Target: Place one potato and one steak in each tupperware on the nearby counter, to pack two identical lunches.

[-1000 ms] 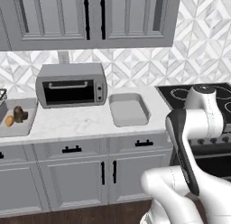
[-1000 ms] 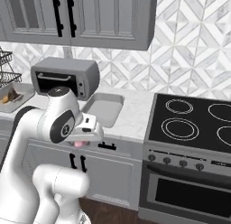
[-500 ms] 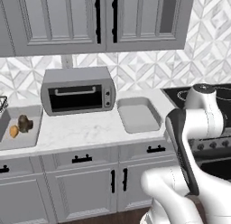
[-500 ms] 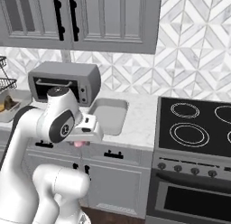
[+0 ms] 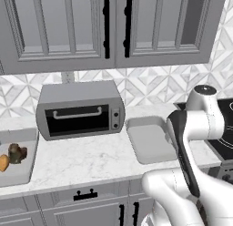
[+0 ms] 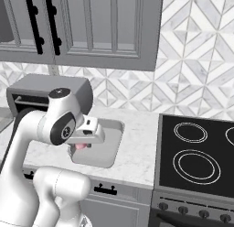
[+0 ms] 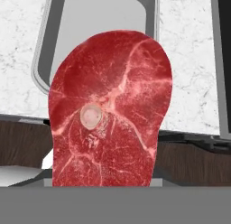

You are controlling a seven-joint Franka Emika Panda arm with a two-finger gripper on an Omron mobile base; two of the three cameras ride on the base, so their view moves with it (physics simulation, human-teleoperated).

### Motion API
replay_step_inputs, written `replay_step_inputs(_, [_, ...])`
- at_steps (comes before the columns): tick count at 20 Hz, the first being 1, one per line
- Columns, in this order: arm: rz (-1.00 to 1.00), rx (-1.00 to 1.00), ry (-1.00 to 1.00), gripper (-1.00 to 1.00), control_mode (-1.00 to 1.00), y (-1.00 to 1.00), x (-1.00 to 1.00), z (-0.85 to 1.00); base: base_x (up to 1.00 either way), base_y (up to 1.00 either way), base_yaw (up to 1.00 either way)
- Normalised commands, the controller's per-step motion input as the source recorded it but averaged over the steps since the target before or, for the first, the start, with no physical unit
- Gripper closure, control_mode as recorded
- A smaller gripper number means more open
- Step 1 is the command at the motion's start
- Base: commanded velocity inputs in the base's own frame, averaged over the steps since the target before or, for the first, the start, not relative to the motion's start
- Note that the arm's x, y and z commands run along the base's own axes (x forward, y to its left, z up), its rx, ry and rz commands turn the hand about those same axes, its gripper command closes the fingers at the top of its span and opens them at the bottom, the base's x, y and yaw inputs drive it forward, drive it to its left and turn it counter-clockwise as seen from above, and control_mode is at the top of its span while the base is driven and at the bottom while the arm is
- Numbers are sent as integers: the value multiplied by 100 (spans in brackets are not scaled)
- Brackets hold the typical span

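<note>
**Red steak held over the near tupperware**

The flat red-pink steak point(image 7: 110, 110) stood broadside to the hand camera, marbled with pale fat and a small round bone near its middle. The gripper point(image 6: 81, 145) was clamped on it; in the right base view a sliver of pink showed under the hand, just at the front edge of the tupperware point(image 6: 111, 148). In the hand view that same grey tray point(image 7: 97, 17) lay beyond the slab, its bare floor visible above the meat's top edge.

The tray sat on the white marble counter point(image 5: 82, 161), just right of the grey toaster oven point(image 5: 81, 112) and left of the black stove top point(image 6: 196, 153). In the left base view the tray point(image 5: 148, 141) looked bare inside, partly hidden by the arm.

Far to the left on the counter sat the second tupperware point(image 5: 20, 168), cut by the picture's edge. It held the dark brown steak chunk point(image 5: 16, 153) and one orange potato point(image 5: 3, 162), touching or nearly so.

Grey wall cabinets point(image 5: 109, 29) with black handles hung above, and drawers with black pulls ran below the counter.
</note>
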Motion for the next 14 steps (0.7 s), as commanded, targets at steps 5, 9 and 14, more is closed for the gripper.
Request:
replay_step_inputs(5, [0, 0, 0, 100, 100, 0, 0, 0, 1, 0, 0])
replay_step_inputs(9, [2, 0, 0, 100, -100, 2, 73, -6, 12, 0, 0])
replay_step_inputs(14, [7, 1, 0, 100, -100, 1, 100, -30, 0, 0, 0])
